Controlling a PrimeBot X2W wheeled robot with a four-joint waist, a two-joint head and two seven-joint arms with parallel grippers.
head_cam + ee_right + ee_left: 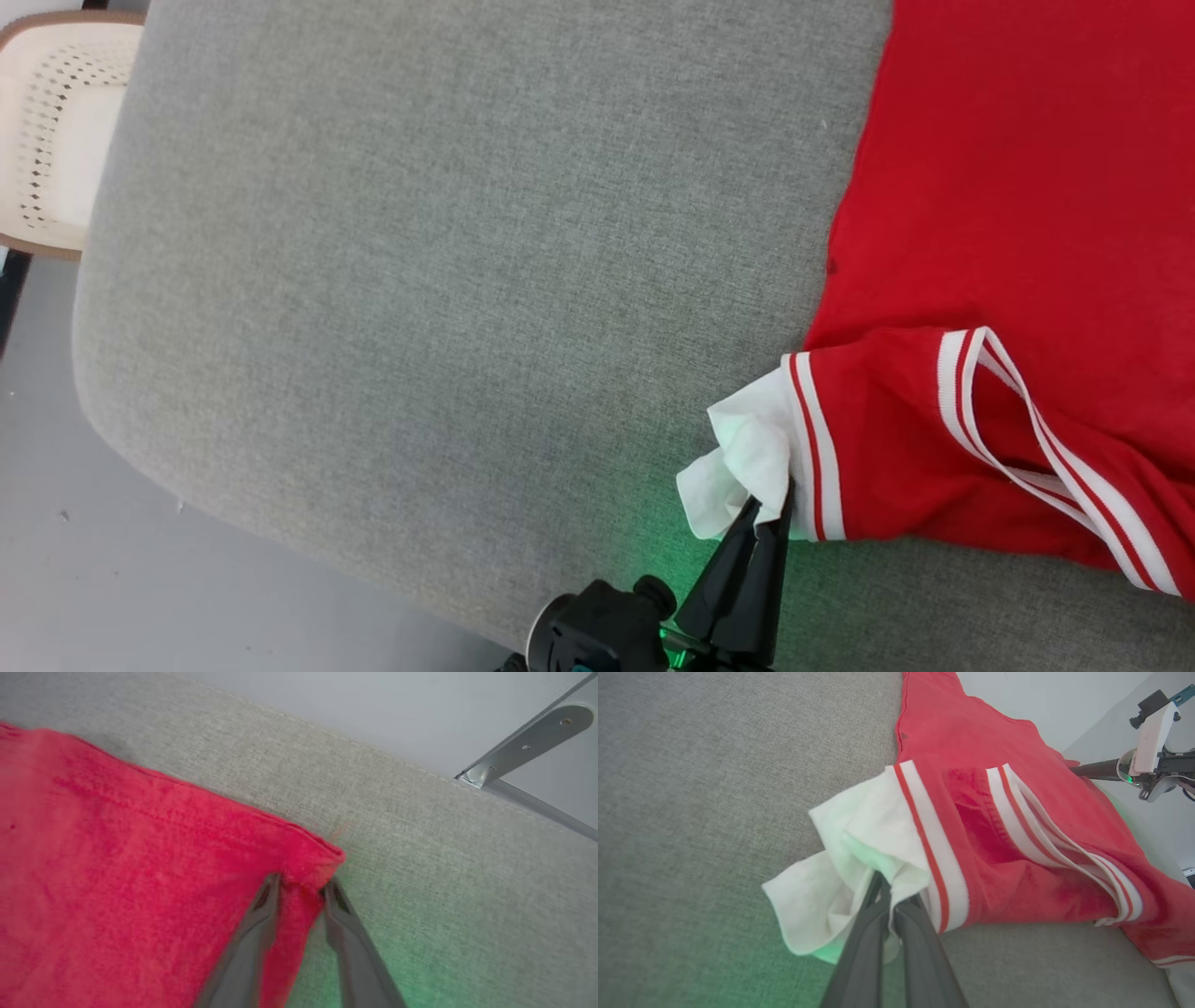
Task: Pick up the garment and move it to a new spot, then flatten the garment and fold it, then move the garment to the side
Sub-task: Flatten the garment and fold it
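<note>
One red garment [1008, 187] lies spread on the right part of a grey fabric cushion [420, 280], its striped trim and white sleeve [840, 858] bunched at its near left corner. The left arm's fingers [864, 952] are pinched tight on that white sleeve. The right arm's fingers [252, 942] stand partly apart astride a plain red corner of the garment, cloth lying between them unpinched. A cream perforated basket [56, 131] stands beyond the cushion's far left corner.

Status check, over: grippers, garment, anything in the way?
Left gripper shut on white sleeve. Right gripper open, astride red corner. Garment lying on grey cushion. Basket beyond cushion, well apart.
</note>
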